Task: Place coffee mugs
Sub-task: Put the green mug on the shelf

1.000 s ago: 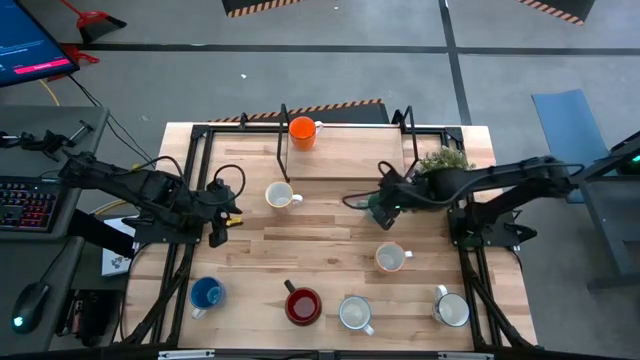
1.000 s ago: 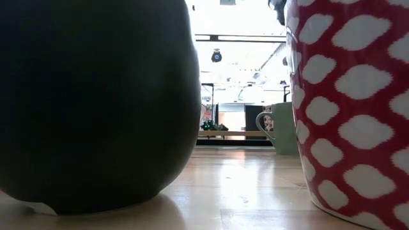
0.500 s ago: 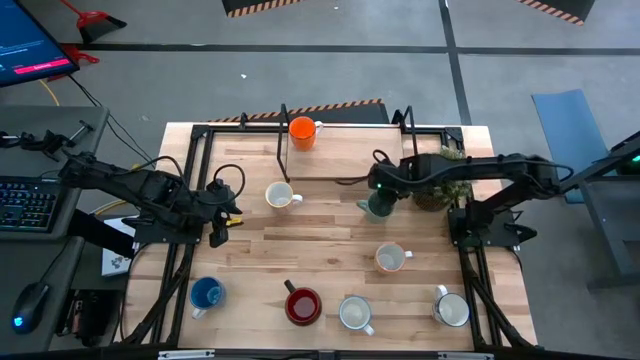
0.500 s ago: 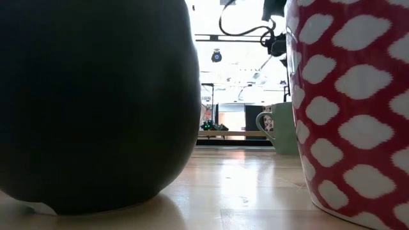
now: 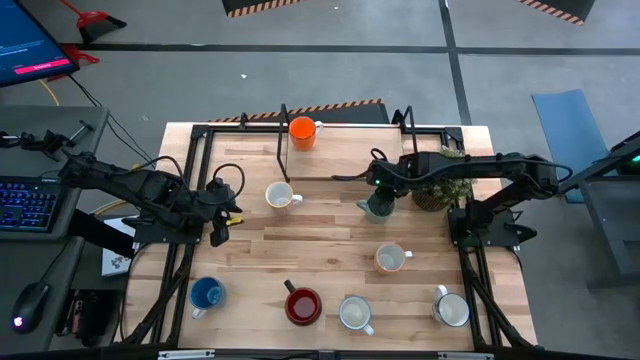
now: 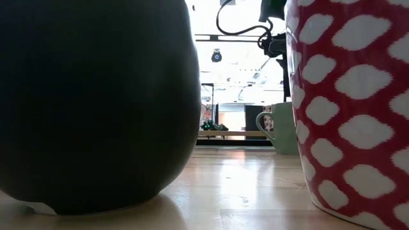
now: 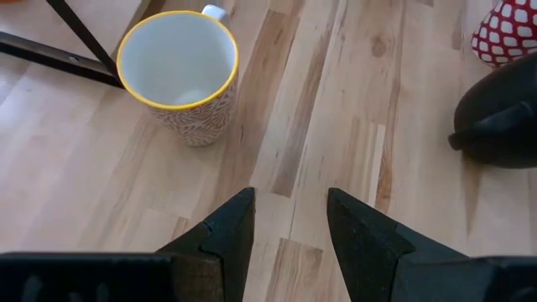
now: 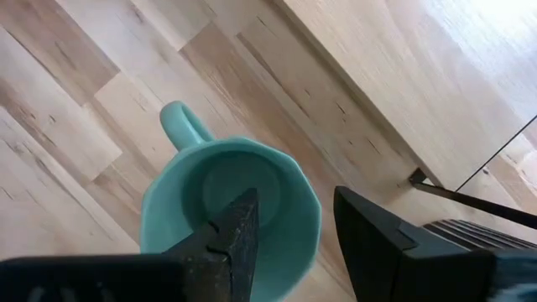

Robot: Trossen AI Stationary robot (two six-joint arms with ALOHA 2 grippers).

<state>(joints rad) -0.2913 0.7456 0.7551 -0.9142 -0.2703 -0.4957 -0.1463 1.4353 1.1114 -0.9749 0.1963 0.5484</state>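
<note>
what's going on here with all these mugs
A two-armed robot is placing coffee mugs around a wooden table. The right gripper is over the teal-green mug, with one of its fingers inside the rim and the other outside; the mug stands on the table near the potted plant. The left gripper waits open and empty by the table's left edge, facing a white mug. Six more mugs stand scattered about the table.
</note>
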